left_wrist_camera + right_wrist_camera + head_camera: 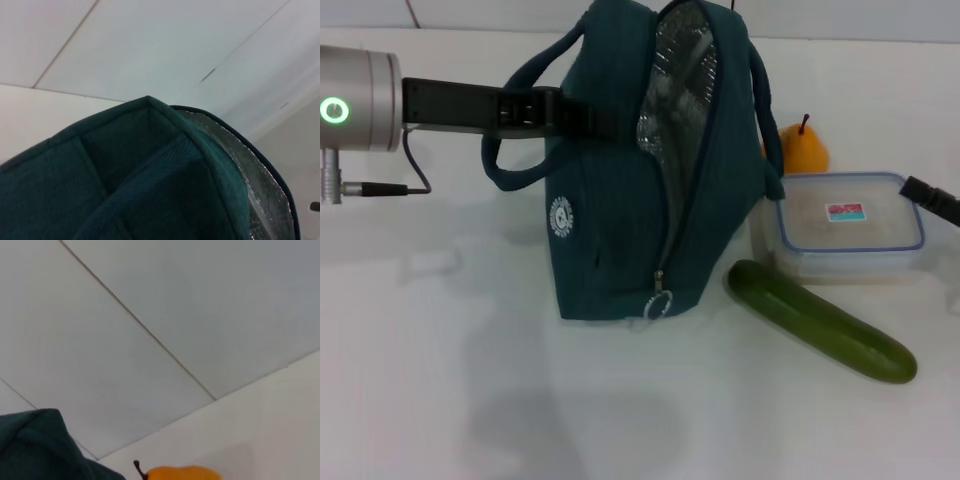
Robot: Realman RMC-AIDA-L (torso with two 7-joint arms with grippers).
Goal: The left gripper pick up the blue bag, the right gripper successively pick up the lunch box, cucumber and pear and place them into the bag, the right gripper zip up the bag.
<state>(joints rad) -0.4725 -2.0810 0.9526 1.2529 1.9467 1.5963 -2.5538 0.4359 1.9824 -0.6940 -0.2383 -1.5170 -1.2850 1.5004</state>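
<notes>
The left end effector [575, 112] pinches the blue bag [650, 190] at its upper side, mouth gaping. The cucumber [820, 320], the lunch box [850, 225] and the pear [802, 147] lie beside it on the bench [440, 400]. The rigid, light box probably suits a grip across its sides. The right end effector [932, 198] barely shows; its state cannot be told.

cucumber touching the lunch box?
Touching. The head view shows the cucumber's upper end against the lunch box.
</notes>
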